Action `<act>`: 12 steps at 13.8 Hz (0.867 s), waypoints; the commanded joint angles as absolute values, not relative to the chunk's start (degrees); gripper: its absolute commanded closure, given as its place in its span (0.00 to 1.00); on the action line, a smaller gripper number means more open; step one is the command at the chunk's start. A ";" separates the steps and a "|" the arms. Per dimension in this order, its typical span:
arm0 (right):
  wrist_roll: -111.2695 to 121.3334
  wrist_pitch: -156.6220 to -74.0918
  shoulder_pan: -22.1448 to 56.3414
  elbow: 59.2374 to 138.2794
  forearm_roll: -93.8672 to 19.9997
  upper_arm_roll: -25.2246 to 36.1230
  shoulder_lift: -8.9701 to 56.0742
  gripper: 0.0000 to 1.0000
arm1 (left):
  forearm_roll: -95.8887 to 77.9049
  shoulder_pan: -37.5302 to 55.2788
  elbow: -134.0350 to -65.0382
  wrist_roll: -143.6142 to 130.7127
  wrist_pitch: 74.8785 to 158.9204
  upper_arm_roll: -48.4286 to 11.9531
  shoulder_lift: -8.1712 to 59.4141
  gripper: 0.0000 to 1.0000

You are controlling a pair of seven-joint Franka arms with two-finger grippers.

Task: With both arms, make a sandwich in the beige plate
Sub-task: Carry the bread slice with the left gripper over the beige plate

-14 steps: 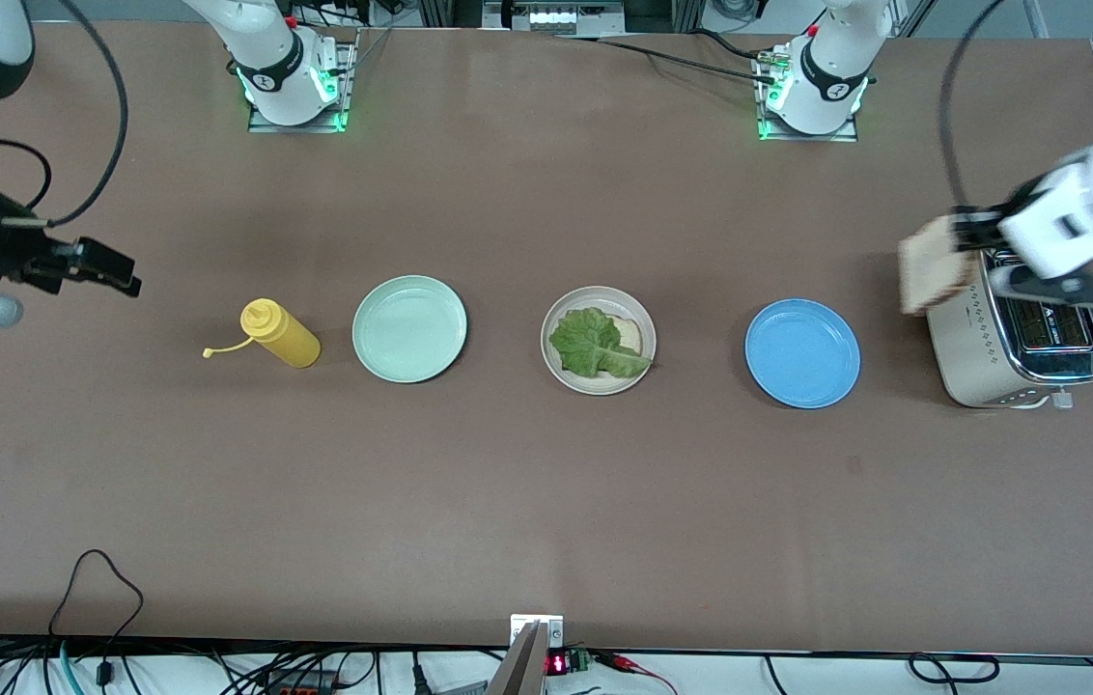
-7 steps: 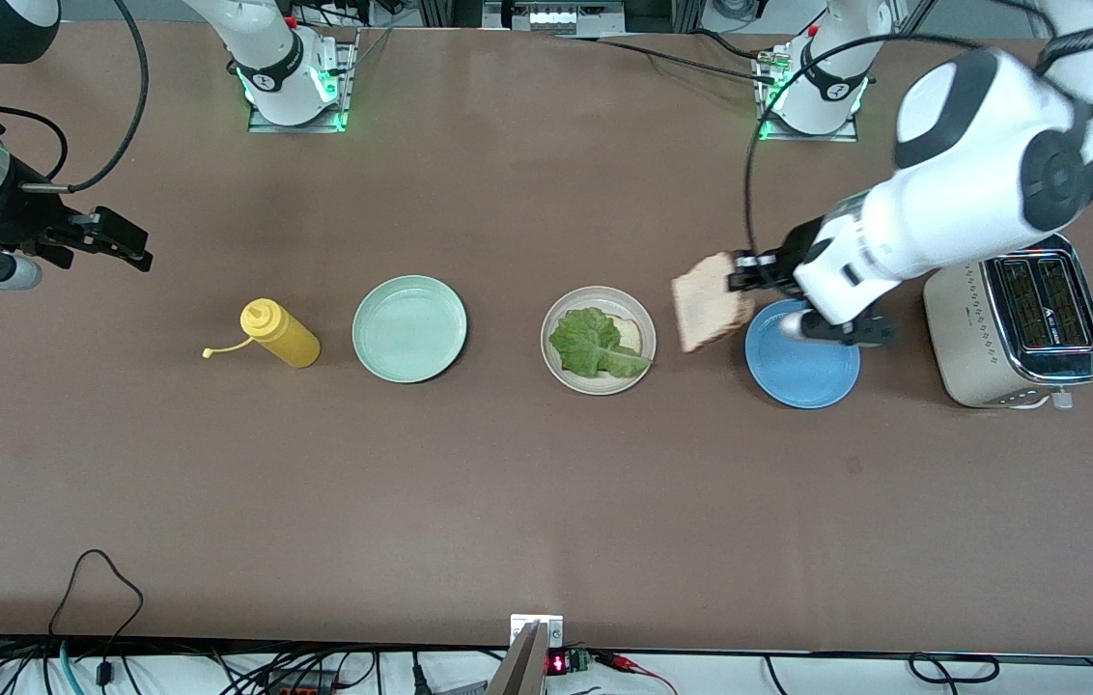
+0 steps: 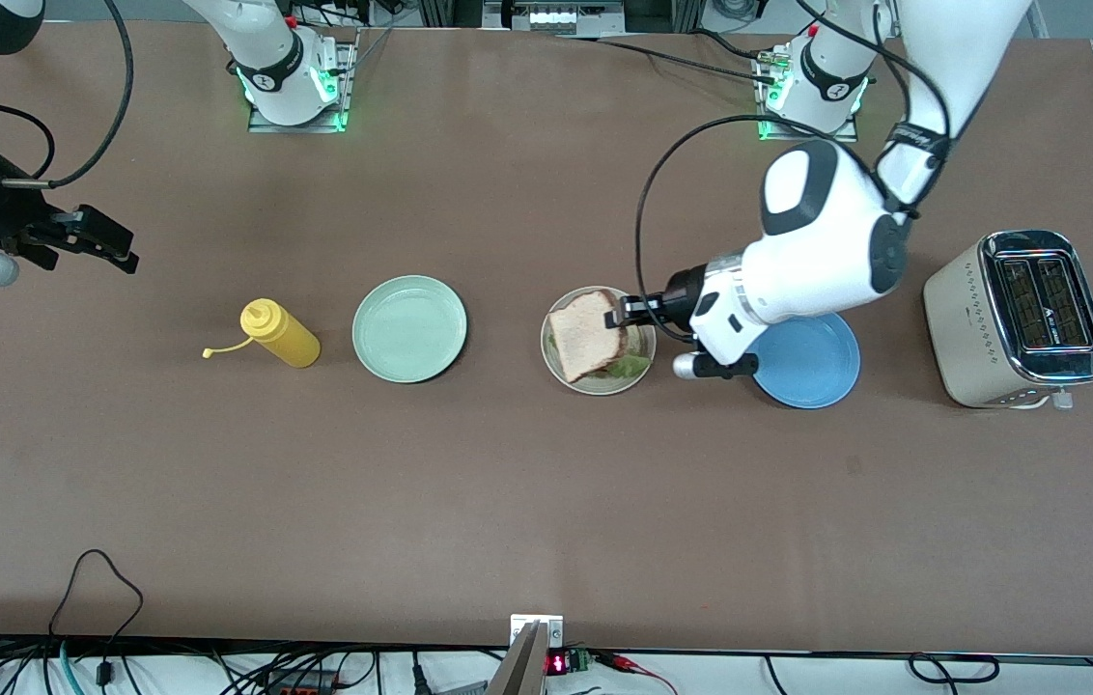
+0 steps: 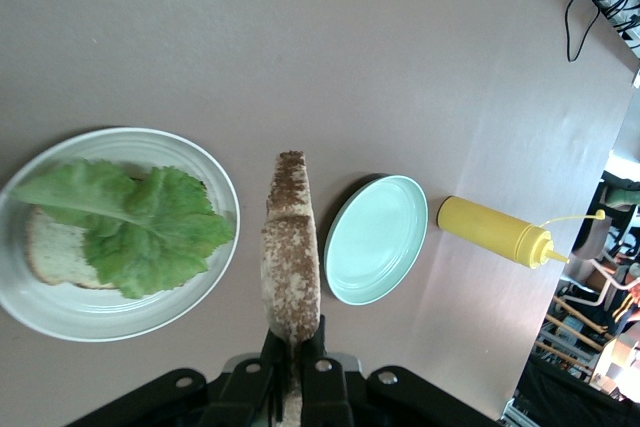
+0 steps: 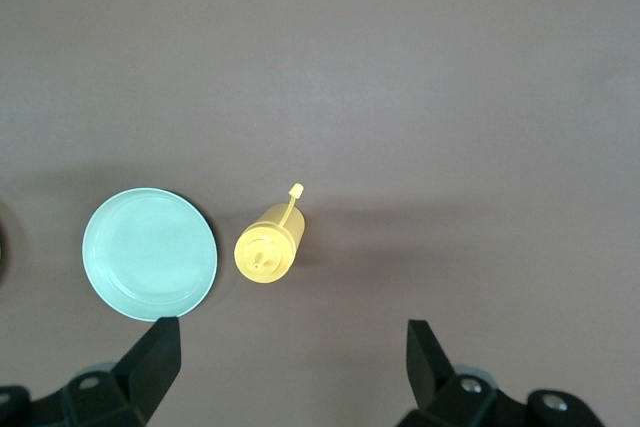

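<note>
My left gripper (image 3: 626, 315) is shut on a toasted bread slice (image 3: 585, 335) and holds it over the beige plate (image 3: 595, 384). In the left wrist view the slice (image 4: 291, 247) stands edge-on between the shut fingers (image 4: 297, 347). The beige plate (image 4: 205, 267) holds a green lettuce leaf (image 4: 130, 227) lying on another bread slice (image 4: 50, 252). In the front view only a bit of lettuce (image 3: 636, 365) shows past the held slice. My right gripper (image 3: 98, 241) is open and empty, up in the air at the right arm's end of the table.
A mint-green plate (image 3: 409, 328) and a yellow squeeze bottle (image 3: 280, 333) lie toward the right arm's end. A blue plate (image 3: 812, 362) lies beside the beige plate, partly under the left arm. A toaster (image 3: 1015, 319) stands at the left arm's end.
My left arm carried the bread slice from beside the toaster, over the blue plate, to over the beige plate. The right gripper shifted slightly.
</note>
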State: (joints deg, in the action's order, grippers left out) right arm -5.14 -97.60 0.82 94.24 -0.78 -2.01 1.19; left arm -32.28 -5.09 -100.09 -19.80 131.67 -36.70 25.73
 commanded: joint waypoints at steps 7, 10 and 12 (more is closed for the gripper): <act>-3.52 -96.59 0.53 94.31 0.09 -2.20 -1.14 0.00 | -35.15 -7.64 -103.36 -2.92 132.28 -36.83 30.32 1.00; -3.43 -96.59 0.44 94.31 0.09 -2.11 -1.14 0.00 | -38.21 -8.96 -103.89 1.65 131.32 -37.00 31.02 1.00; -2.20 -96.59 0.88 94.31 0.09 -1.93 -1.05 0.00 | -45.40 -10.28 -103.89 9.54 129.12 -36.91 32.16 1.00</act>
State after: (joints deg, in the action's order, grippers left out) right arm -3.70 -97.34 0.78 94.34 -0.65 -1.97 -0.47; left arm -39.43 -8.61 -103.62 2.41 130.99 -36.34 31.58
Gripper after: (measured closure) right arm 0.000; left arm 0.916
